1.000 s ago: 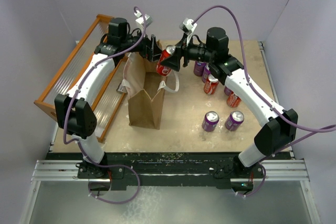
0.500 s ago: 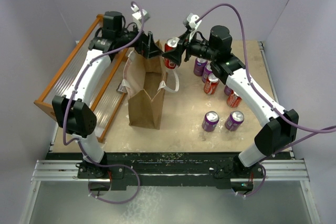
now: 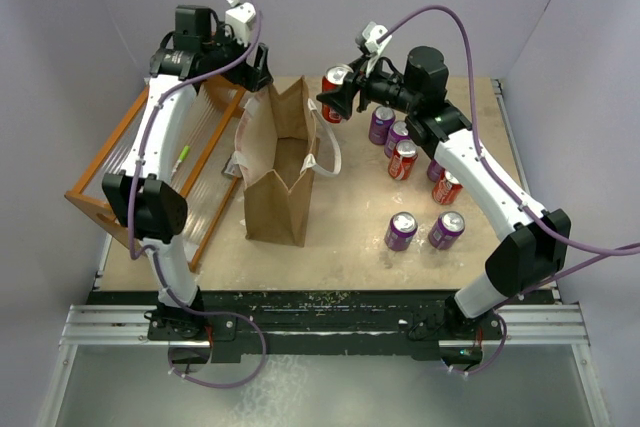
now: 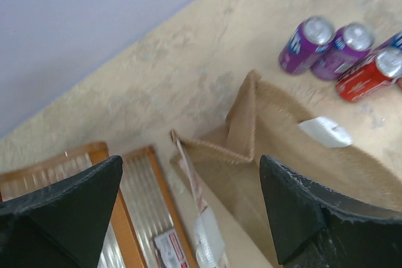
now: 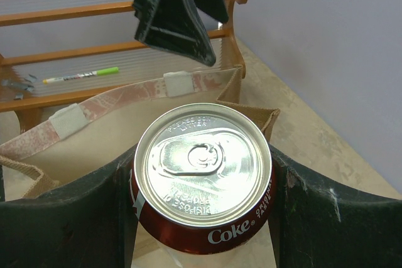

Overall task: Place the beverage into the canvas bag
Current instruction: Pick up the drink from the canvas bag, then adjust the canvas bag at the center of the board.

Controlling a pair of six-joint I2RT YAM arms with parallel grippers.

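While the right gripper (image 3: 334, 99) has its fingers closed around the red can (image 3: 337, 87), I judge the task to be about half done. The can is upright and lifted off the table (image 3: 350, 247). It hangs just beside the far right corner of the bag (image 3: 275, 197) mouth, but it is not yet inside. From the right wrist, the open bag shows behind and below the can, with no can visible in that part. The left gripper (image 3: 257, 69) is high, near the far end of the rack (image 3: 130, 162); its fingers are spread wide and hold nothing. What is left is to bring the can over the mouth, lower it and let it go. The other cans (image 3: 401, 231) stand on the table at the right of the bag.
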